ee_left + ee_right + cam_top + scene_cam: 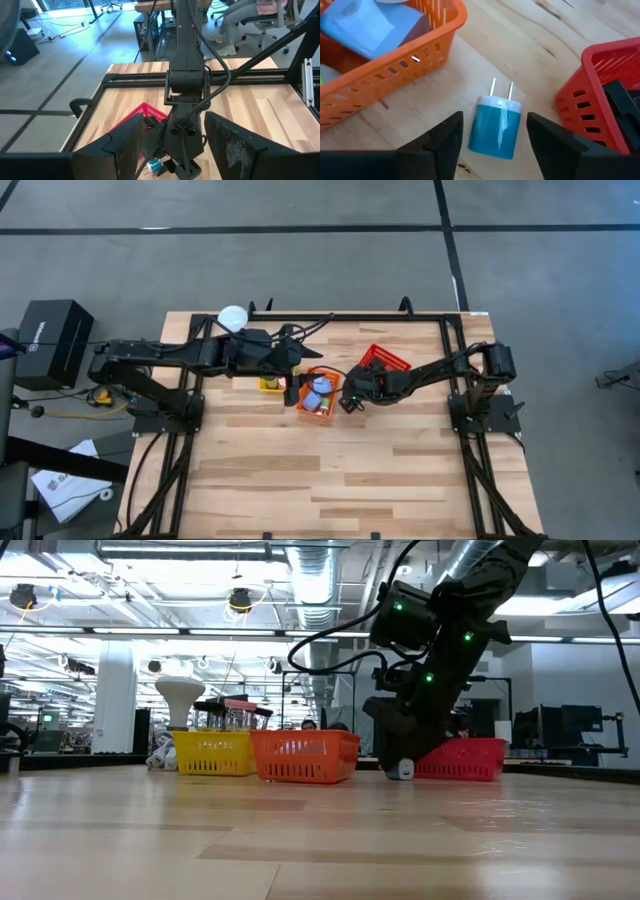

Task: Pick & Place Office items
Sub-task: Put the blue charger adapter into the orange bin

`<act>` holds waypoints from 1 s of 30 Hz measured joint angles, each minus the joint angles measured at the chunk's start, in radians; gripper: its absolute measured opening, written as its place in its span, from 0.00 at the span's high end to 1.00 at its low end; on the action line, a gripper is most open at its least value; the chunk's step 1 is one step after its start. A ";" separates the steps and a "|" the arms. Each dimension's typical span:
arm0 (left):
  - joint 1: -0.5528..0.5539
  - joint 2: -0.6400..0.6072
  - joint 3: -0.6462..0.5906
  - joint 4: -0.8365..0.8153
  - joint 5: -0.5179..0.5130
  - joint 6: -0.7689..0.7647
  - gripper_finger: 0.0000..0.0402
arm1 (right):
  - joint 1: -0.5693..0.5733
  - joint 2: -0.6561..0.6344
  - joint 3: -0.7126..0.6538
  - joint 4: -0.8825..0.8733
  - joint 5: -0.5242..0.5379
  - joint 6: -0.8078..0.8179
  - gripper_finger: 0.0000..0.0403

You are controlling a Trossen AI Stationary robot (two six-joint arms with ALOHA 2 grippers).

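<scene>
A teal-blue charger plug [496,129] with a white face and two metal prongs lies flat on the wood between the orange basket [395,65] and the red basket [600,90]. My right gripper [494,125] is open and low over the plug, one finger on each side of it, apart from it; in the low view it [400,762] is close to the table. The orange basket [318,392] holds light-blue blocks [367,22]. A black item [620,107] lies in the red basket. My left gripper [172,135] is open, raised above the yellow basket [270,383].
Three mesh baskets stand in a row at the table's far middle: yellow [212,752], orange [305,757], red [462,758]. A white round-headed stand [233,316] is at the far left. The near half of the wooden table [330,480] is bare board.
</scene>
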 joint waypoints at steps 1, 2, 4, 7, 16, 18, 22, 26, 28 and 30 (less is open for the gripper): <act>0.000 0.000 0.000 0.000 0.000 0.000 0.49 | 0.000 0.000 0.000 0.000 0.000 0.011 0.48; 0.000 0.000 0.000 0.000 0.000 0.000 0.49 | 0.000 0.000 0.000 0.000 0.000 0.014 0.49; 0.000 0.000 0.000 0.000 0.000 0.000 0.49 | 0.002 0.000 0.000 -0.001 0.000 0.015 0.52; 0.000 0.000 0.000 0.000 0.000 0.000 0.49 | 0.007 0.000 0.000 -0.001 0.000 0.015 0.57; 0.000 0.000 0.000 0.000 0.000 0.000 0.49 | 0.012 0.000 0.000 0.000 0.001 -0.005 0.69; 0.000 0.000 0.000 0.000 0.000 0.000 0.49 | 0.012 0.000 0.000 0.003 0.002 -0.033 0.70; 0.000 0.000 0.000 0.000 0.000 0.000 0.49 | 0.012 -0.001 0.000 0.003 0.002 -0.082 0.70; 0.000 0.000 0.000 0.000 0.000 0.000 0.49 | 0.012 -0.015 0.000 -0.013 -0.015 -0.169 0.69; 0.000 0.000 0.000 0.000 0.000 0.000 0.49 | 0.012 -0.039 0.010 -0.045 -0.036 -0.193 0.69; 0.000 0.000 0.000 0.000 0.000 0.000 0.49 | 0.016 -0.077 0.027 -0.096 -0.045 -0.198 0.69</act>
